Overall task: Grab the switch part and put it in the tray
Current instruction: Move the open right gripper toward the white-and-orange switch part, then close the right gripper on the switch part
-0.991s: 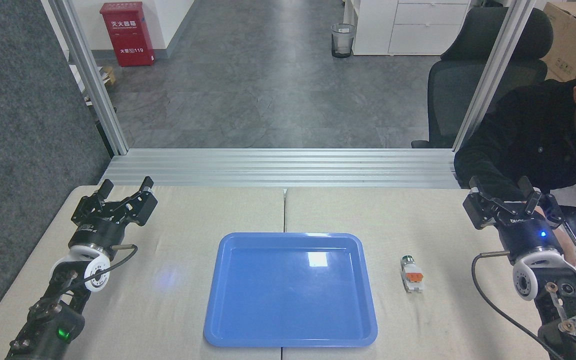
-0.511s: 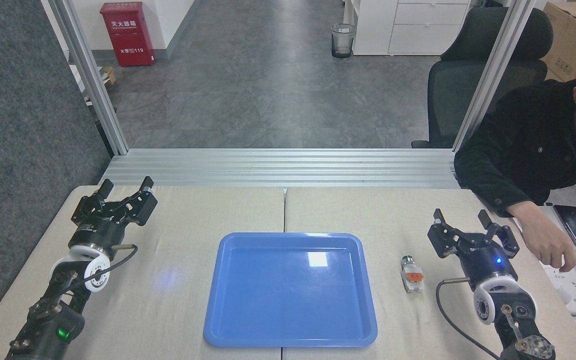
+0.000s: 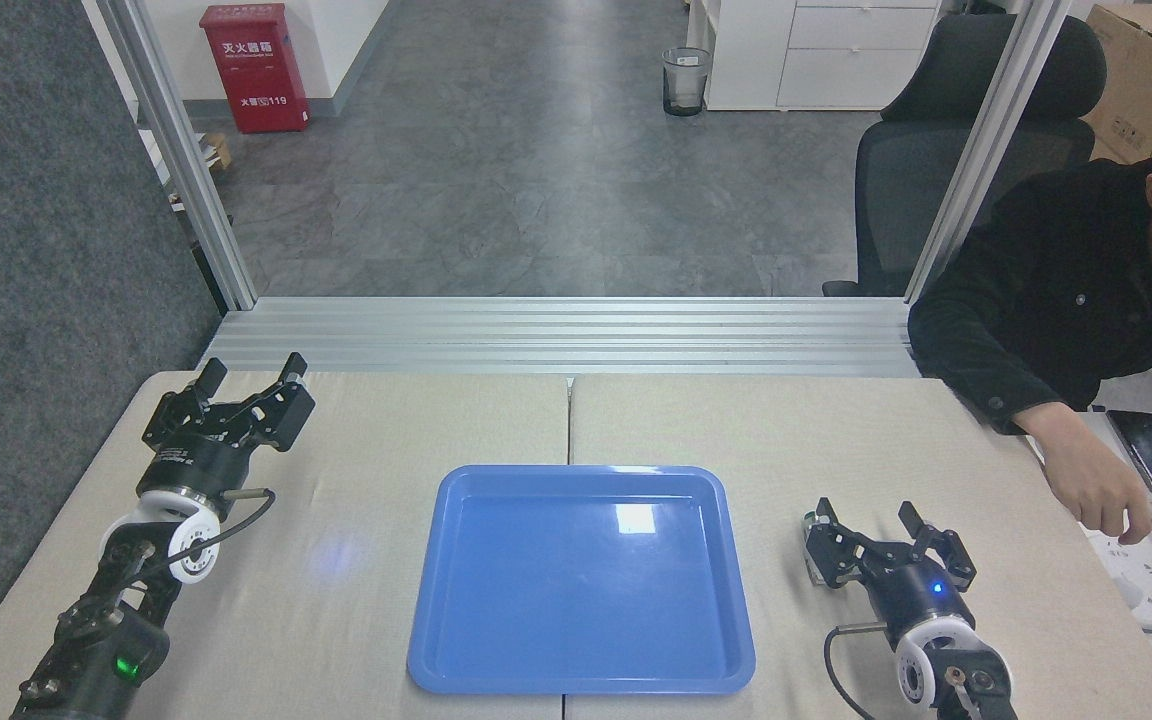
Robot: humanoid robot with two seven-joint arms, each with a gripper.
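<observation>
Right end effector [image 3: 866,524] hangs spread open low over the counter [image 3: 356,600], its left finger covering most of the switch part [image 3: 810,520] beside the blue tray [image 3: 581,578]. Left end effector [image 3: 251,375] gapes empty, well apart.

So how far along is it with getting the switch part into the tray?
Nothing is placed yet: the blue tray holds nothing. The right gripper, open, sits by the switch part, mostly hiding it, no grasp visible. Grasp, lift and placing remain. The left gripper is open and off to the side.
</observation>
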